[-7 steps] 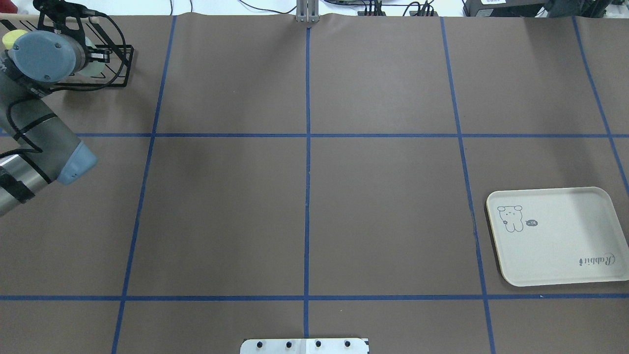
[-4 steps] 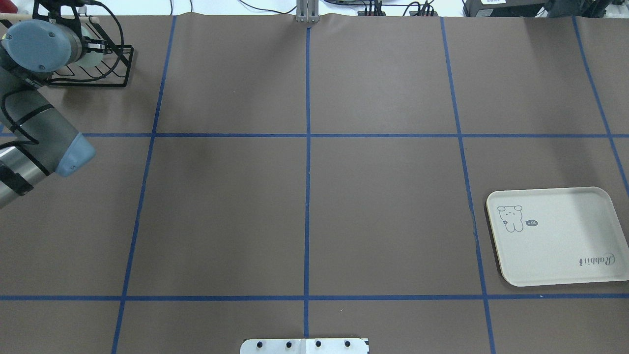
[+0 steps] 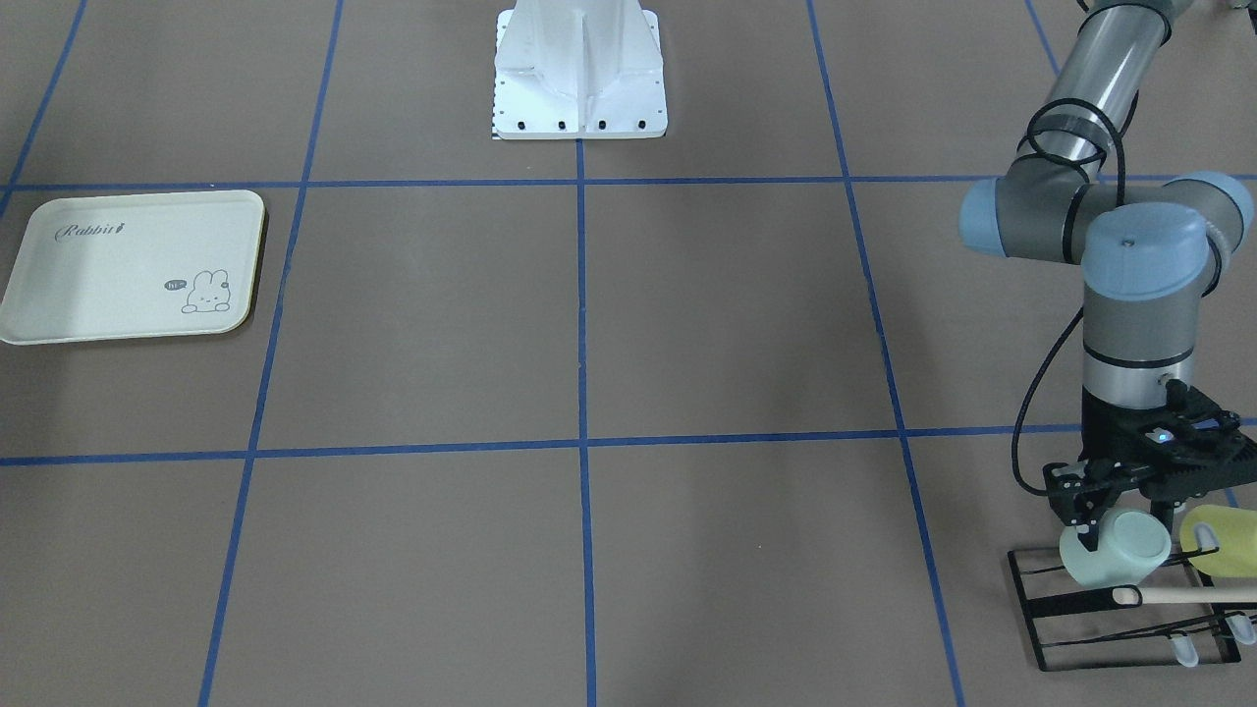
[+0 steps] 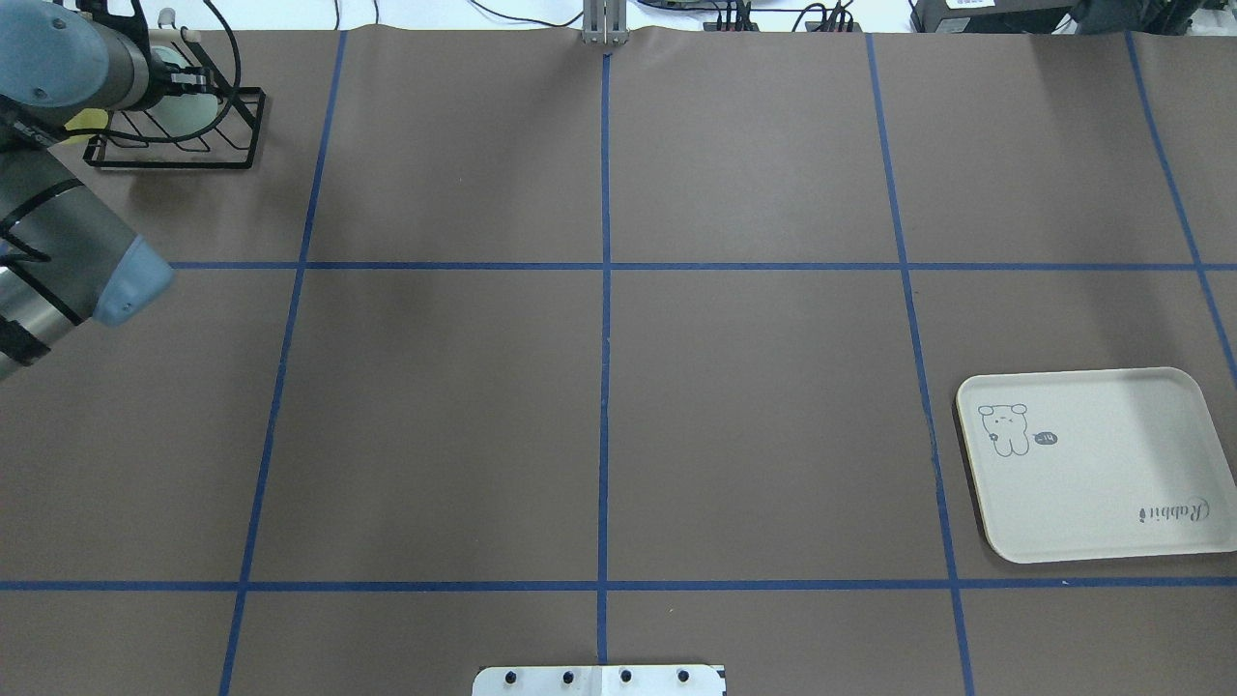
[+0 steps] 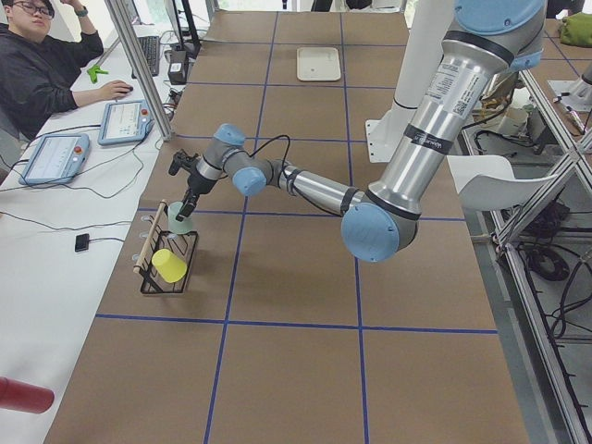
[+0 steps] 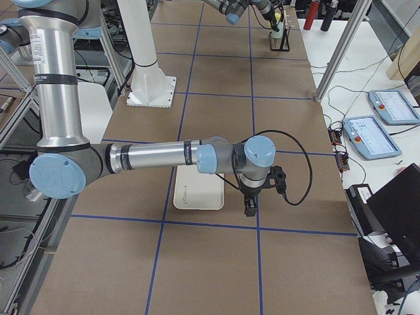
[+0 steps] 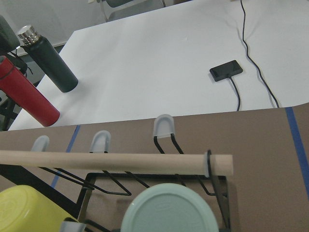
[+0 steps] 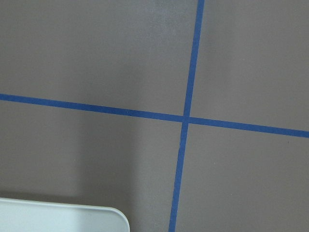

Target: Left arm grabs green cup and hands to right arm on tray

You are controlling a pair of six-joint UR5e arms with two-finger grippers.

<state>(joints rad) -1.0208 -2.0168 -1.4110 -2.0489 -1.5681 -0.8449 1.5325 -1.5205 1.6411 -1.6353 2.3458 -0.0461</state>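
Note:
My left gripper [image 3: 1100, 525] hangs over the black wire rack [image 3: 1080, 628] at the table's far left corner and is shut on the green cup [image 3: 1124, 550]. The cup lies tilted on its side just above the rack's wooden dowel [image 3: 1188, 592]. Its round base fills the bottom of the left wrist view [image 7: 169, 215], and it shows in the overhead view [image 4: 184, 111]. The tray [image 4: 1092, 464] lies bare at the right. My right gripper [image 6: 250, 209] hovers beside the tray [image 6: 197, 197]; I cannot tell whether it is open or shut.
A yellow-green cup [image 3: 1218, 540] sits in the rack beside the green one. Beyond the table edge stand a red bottle [image 7: 29, 94] and a black bottle [image 7: 48, 58]. The robot's white base [image 3: 579, 69] is at mid table. An operator [image 5: 37, 65] sits at the side desk.
My left arm has risen slightly. The green cup has shifted with the gripper while the rack stayed put.

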